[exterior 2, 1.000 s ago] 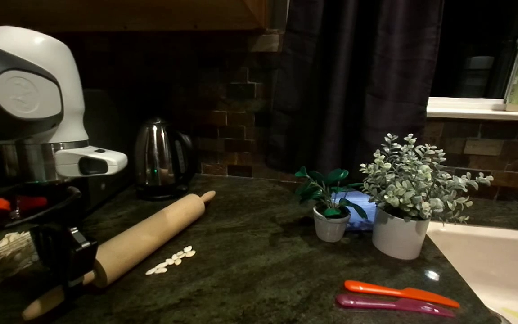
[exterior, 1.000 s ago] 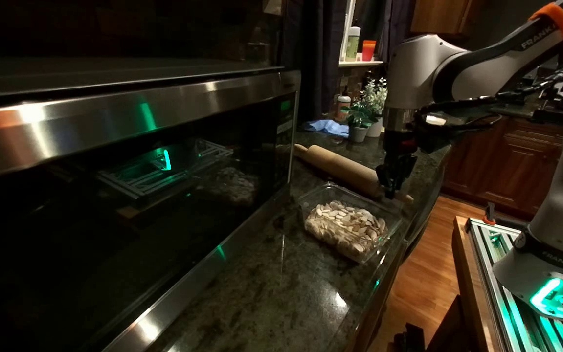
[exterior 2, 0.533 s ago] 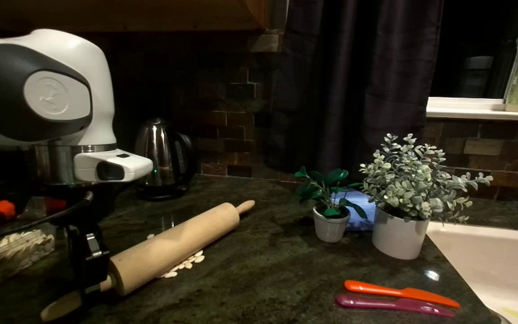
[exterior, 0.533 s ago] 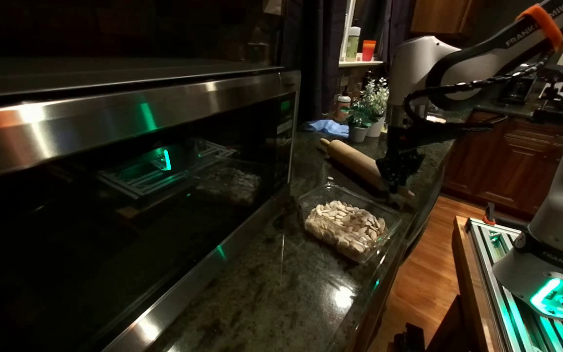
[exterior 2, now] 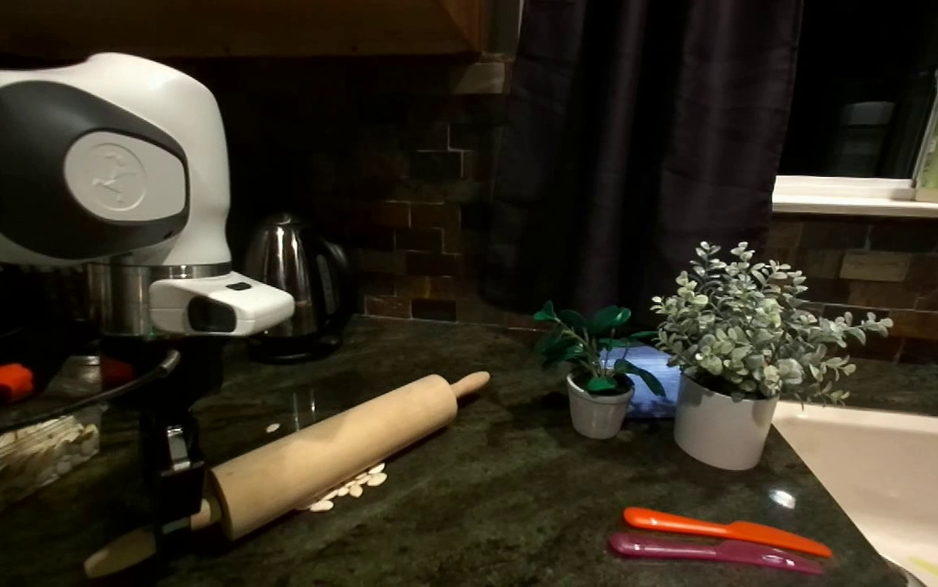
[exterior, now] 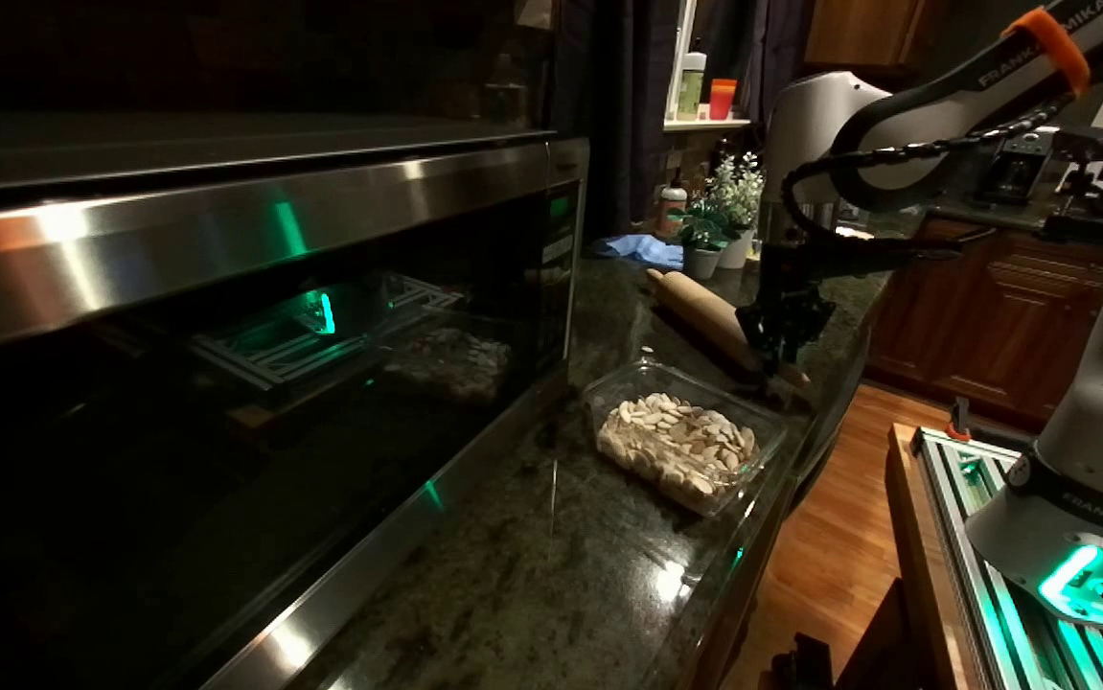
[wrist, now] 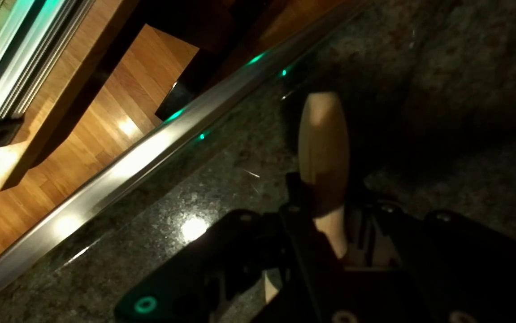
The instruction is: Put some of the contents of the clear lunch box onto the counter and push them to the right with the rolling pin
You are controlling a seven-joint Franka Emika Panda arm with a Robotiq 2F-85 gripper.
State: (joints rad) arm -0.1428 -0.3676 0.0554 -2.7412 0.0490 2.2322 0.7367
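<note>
Wrist view tells it: the gripper (wrist: 323, 197) has its jaws clamped on the near end of the rolling pin (exterior 2: 336, 453), the rounded tip poking out past the grip. In an exterior view the pin lies slantwise on the dark counter (exterior 2: 485, 522), free end far and right. And along its right side, a short row of pale pieces (exterior 2: 356, 490), touching the wood or just beside it, I can't tell which! One stray piece (exterior 2: 273, 428) sits off on the pin's far, left side. Over to the left, the clear lunch box (exterior: 626, 385) holds its heap of contents (exterior: 680, 443), and in an exterior view the microwave (exterior: 321, 230) stands left of it.

Now what's standing in the way on the right? A small potted plant (exterior 2: 601, 403) and a larger potted plant (exterior 2: 729, 367), both well apart from the pin, with something blue (exterior 2: 648, 406) behind the small one. Nearer, an orange knife (exterior 2: 725, 530) and a purple knife (exterior 2: 713, 551) lie side by side, and at the right edge, the white sink (exterior 2: 909, 473). Far left, a steel kettle (exterior 2: 285, 277), partly covered by the arm (exterior 2: 126, 171).
</note>
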